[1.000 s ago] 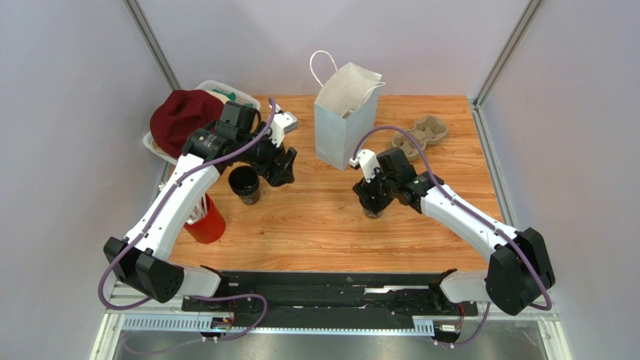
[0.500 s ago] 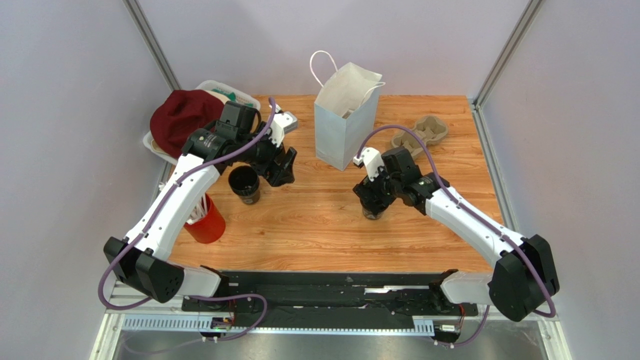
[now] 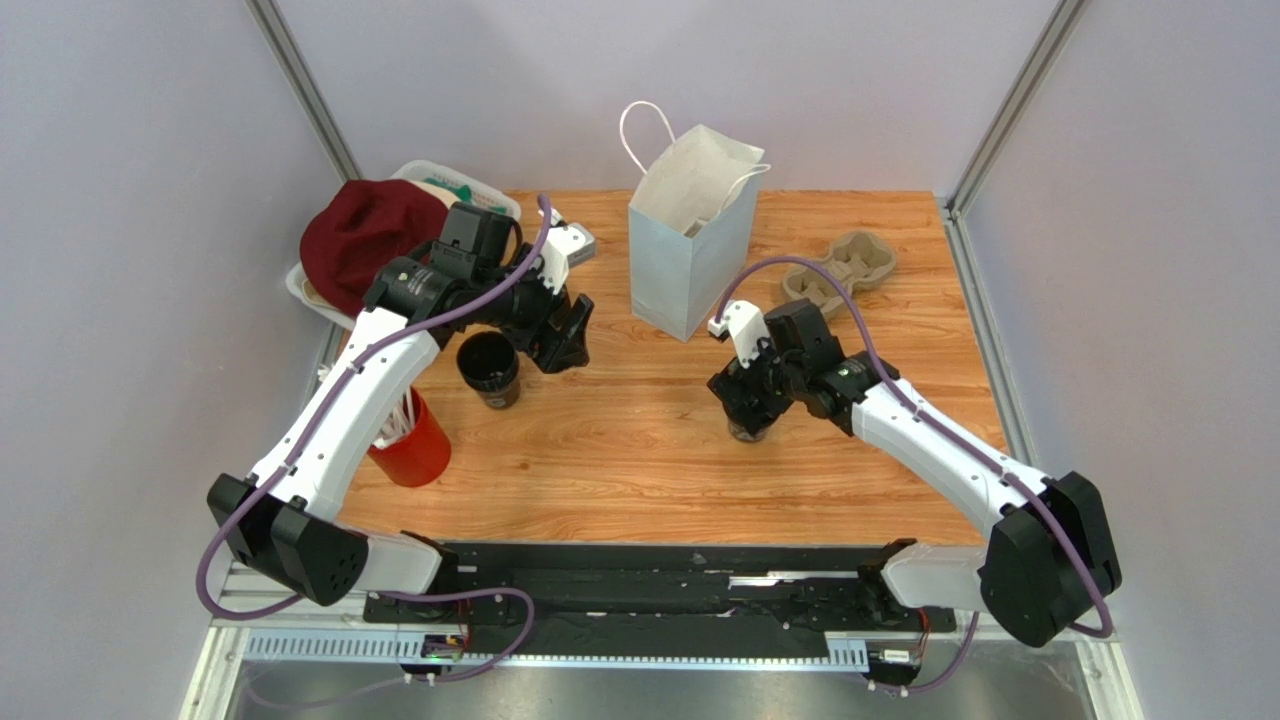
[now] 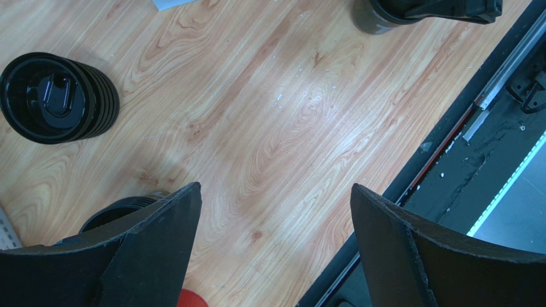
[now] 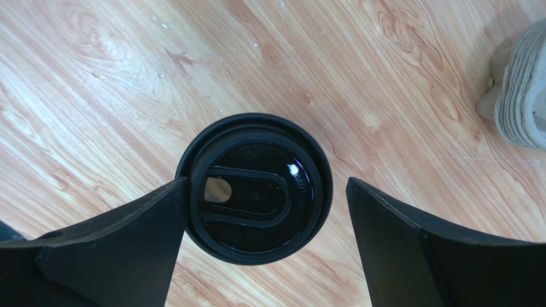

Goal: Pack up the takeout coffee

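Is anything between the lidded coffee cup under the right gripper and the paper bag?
Nothing visible: only bare table between the lidded coffee cup and the paper bag; the open right gripper hovers over it.

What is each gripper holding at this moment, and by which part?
Nothing is held. The right gripper stands open over the lidded black cup, a finger on each side, not clamped. The left gripper is open too.
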